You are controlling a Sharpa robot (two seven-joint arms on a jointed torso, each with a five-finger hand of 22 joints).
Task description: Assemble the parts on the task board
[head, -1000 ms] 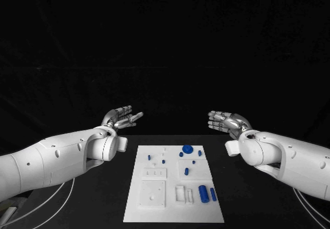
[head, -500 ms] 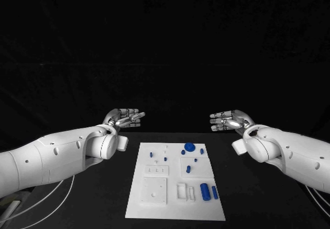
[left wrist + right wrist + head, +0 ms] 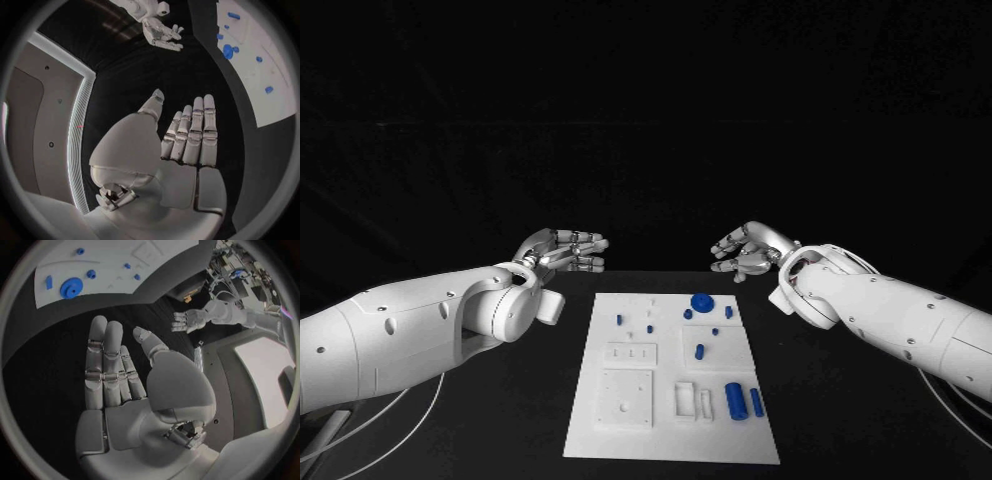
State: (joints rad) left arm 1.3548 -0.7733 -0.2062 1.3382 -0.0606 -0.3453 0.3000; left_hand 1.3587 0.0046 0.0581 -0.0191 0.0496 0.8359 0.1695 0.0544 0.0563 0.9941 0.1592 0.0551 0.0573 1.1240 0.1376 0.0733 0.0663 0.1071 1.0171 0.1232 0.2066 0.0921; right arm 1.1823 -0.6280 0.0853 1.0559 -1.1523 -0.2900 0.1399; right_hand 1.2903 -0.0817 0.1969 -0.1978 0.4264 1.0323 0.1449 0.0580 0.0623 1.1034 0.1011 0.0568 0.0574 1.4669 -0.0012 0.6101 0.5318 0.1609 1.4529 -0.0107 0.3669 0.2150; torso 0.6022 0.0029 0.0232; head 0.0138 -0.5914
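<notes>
- The task board [image 3: 672, 375], a white plate, is seen lying flat on the black table [image 3: 834, 400], and every place below is told from it.
- The left hand [image 3: 564, 250] is held up in the air past the far left corner of the task board, well apart from it.
- Nothing is held in the left hand. Its fingers [image 3: 199, 131] are stretched out side by side and the thumb is set apart, but the hand is only part open.
- The right hand [image 3: 747, 249] is held up past the far right corner of the task board, and nothing on the board is touched by it.
- Nothing is held in the right hand either. Its fingers [image 3: 106, 360] are bent and the thumb is drawn in near them.
- A round blue disc [image 3: 702, 300] is found at the far end of the task board, nearest the hands.
- A few small blue pieces [image 3: 701, 352] are dotted about the middle of the task board.
- A thick blue peg [image 3: 736, 401] and a thin blue peg [image 3: 756, 401] are laid side by side at the near right corner of the task board.
- White raised blocks [image 3: 629, 399] are seen on the near left part of the task board.
</notes>
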